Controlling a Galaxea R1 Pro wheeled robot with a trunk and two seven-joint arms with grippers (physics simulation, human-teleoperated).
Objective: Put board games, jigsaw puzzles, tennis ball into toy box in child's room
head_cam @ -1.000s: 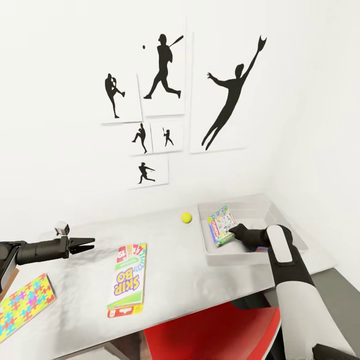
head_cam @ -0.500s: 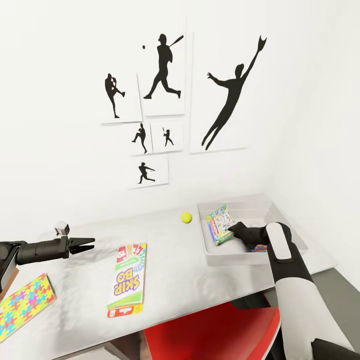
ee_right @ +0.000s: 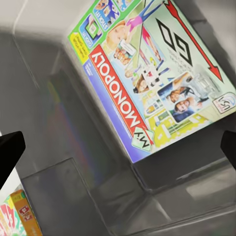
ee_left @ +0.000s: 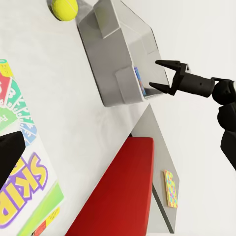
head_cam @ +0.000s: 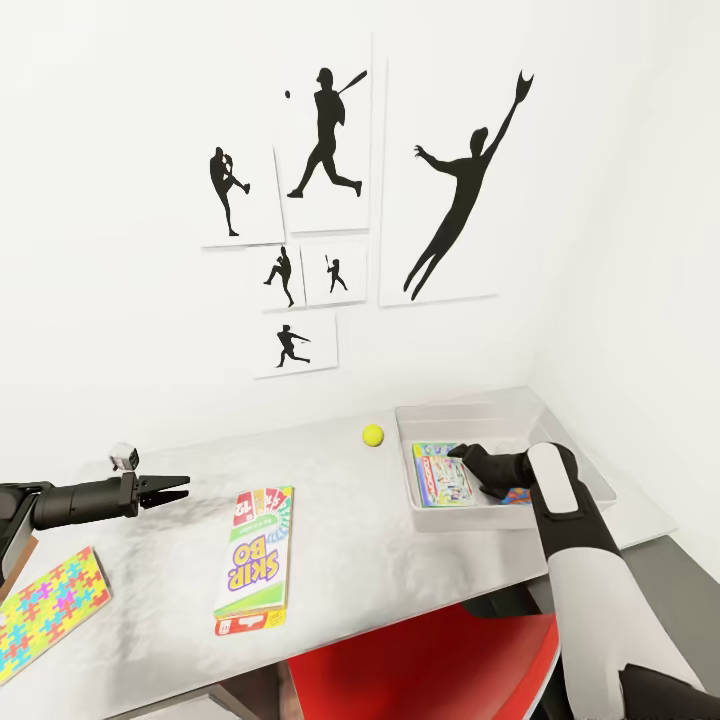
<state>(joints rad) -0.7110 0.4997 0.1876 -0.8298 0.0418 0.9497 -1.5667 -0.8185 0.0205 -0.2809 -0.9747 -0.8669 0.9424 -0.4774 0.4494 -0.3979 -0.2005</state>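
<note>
The right hand [ee_left: 164, 76] hangs spread over the Monopoly box [head_cam: 441, 475] in the toy box [head_cam: 575, 458]. Withdrawing carelessly could snag it. The left hand [head_cam: 172, 489] hovers spread above the bench [head_cam: 340, 520].

bare table [head_cam: 380, 560] lies between skip-bo box [head_cam: 254, 562] and toy box [head_cam: 505, 465]; tennis ball [head_cam: 373, 434] sits near its wall.

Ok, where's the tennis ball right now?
In the head view the tennis ball sits on the table near the wall, just left of the toy box, apart from it and beyond the Skip-Bo box.
</note>
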